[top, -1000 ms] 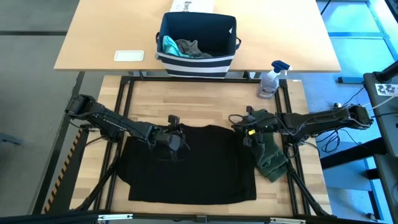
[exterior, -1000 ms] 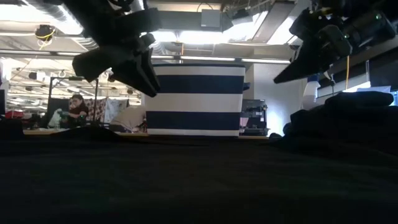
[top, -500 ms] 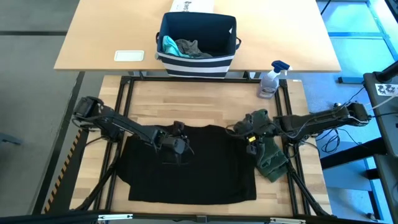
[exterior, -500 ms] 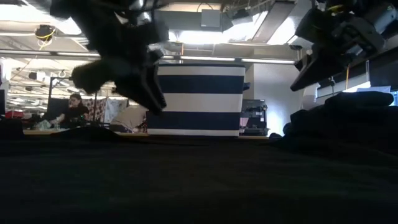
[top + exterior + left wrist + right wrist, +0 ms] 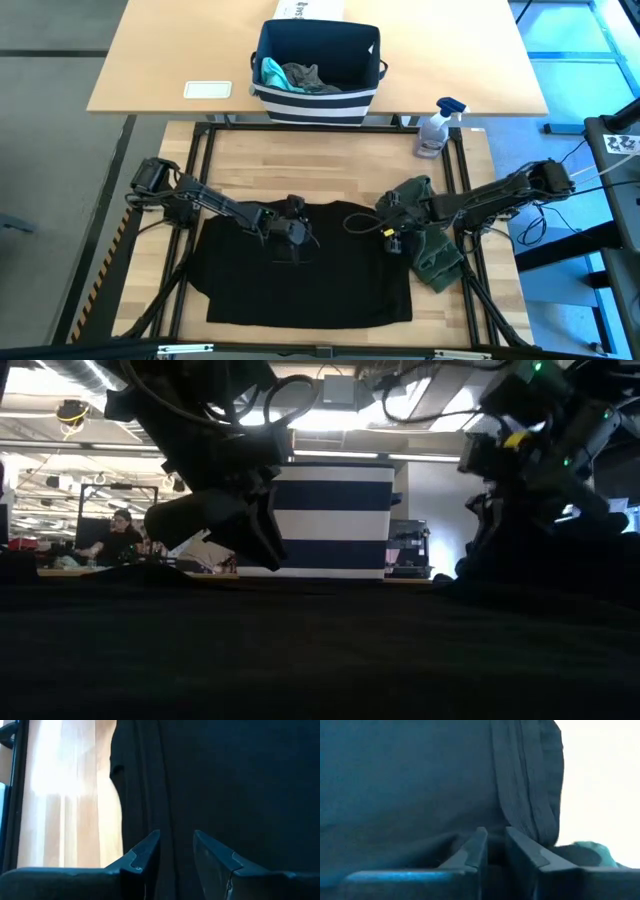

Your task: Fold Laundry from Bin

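Soft, limp black cotton T-shirt [image 5: 305, 265] is flanked at its twelve-o'clock hem, the best hold, by narrowly parted, empty left gripper [image 5: 297, 232] and right gripper [image 5: 385, 232].

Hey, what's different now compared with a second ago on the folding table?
Both grippers moved down over the large black T-shirt: the left gripper lowered near its top edge, and the right gripper came down by the olive-green garment at the shirt's right edge. The navy striped bin and spray bottle stayed put.
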Controlling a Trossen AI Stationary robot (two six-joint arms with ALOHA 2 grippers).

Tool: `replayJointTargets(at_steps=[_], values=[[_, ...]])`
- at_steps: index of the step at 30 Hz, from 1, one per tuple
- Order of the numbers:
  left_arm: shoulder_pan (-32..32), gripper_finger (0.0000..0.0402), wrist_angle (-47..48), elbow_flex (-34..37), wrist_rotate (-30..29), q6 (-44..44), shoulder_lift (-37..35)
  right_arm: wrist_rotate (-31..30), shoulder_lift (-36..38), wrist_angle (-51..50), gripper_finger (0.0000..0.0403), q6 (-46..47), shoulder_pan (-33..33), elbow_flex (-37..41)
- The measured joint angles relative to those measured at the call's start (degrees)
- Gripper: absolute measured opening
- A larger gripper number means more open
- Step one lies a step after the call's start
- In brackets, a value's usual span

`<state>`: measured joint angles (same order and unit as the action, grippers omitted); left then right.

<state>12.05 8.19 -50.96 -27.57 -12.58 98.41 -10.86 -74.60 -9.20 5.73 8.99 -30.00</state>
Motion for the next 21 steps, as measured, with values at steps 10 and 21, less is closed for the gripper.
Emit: replayJointTargets(at_steps=[10, 21], values=[[-0.1, 0.0113, 3.2, 0.0, -0.4, 0.0, 0.0, -6.1, -2.7, -0.4, 0.0162, -0.8, 0.0, 0.0], [-0.7, 0.0113, 3.4, 0.0, -1.9, 0.1, 0.0, -10.7, -2.8, -4.8, 0.0175, -3.1, 0.0, -3.1]])
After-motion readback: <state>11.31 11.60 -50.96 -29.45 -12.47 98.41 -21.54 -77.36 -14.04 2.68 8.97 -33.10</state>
